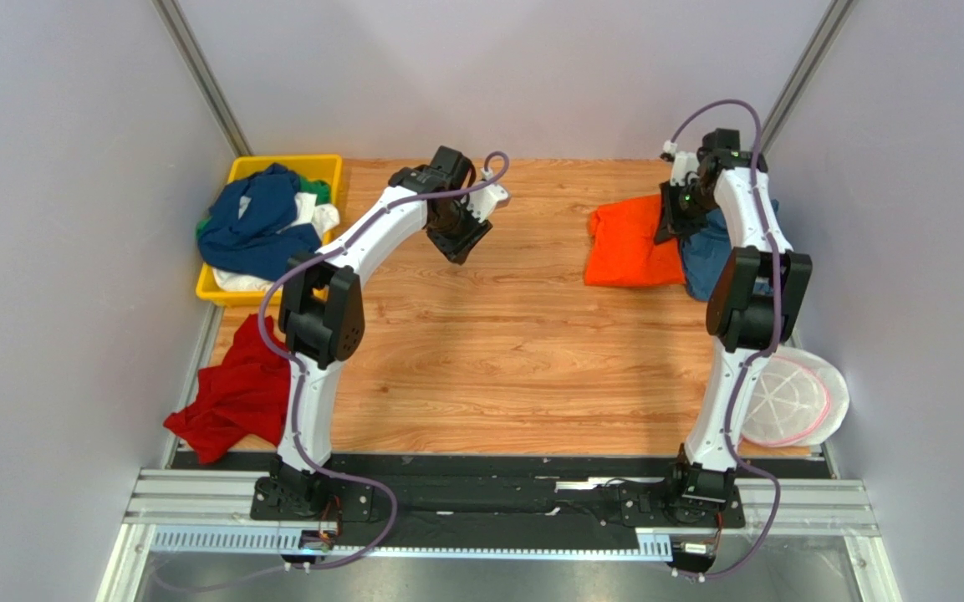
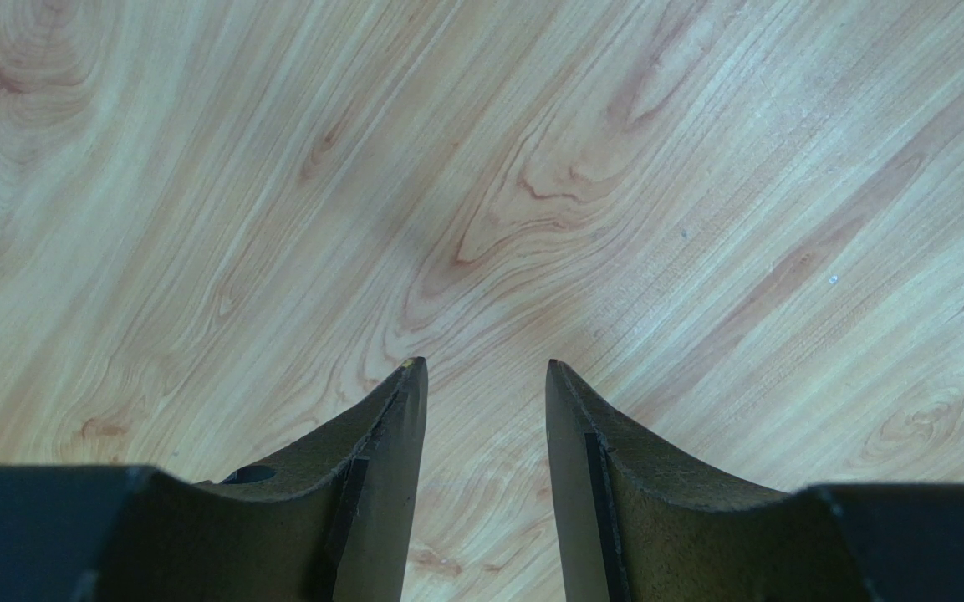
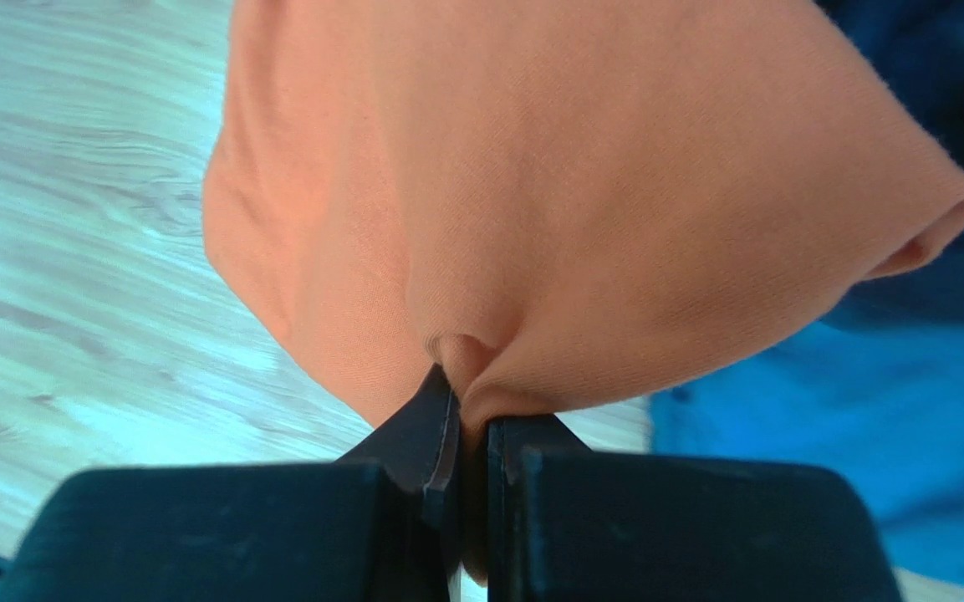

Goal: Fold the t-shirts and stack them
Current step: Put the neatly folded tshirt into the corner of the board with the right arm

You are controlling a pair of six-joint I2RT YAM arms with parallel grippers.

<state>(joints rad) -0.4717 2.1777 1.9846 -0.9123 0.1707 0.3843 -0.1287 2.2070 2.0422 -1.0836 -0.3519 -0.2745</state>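
Note:
A folded bright orange t-shirt [image 1: 631, 245] lies at the table's far right, partly over a steel-blue t-shirt [image 1: 709, 264]. My right gripper [image 1: 675, 216] is shut on a pinch of the orange t-shirt [image 3: 575, 188] at its edge; blue cloth [image 3: 826, 414] shows beneath on the right. My left gripper [image 1: 459, 241] hovers over bare wood at the far centre, its fingers [image 2: 380, 452] open with nothing between them. A red t-shirt [image 1: 233, 391] lies crumpled at the near left. Navy, white and green t-shirts [image 1: 254, 220] are heaped in the tray.
The yellow tray [image 1: 323, 167] stands at the far left corner. A round white-and-pink disc [image 1: 801, 395] lies at the near right edge. Grey walls close in the table on three sides.

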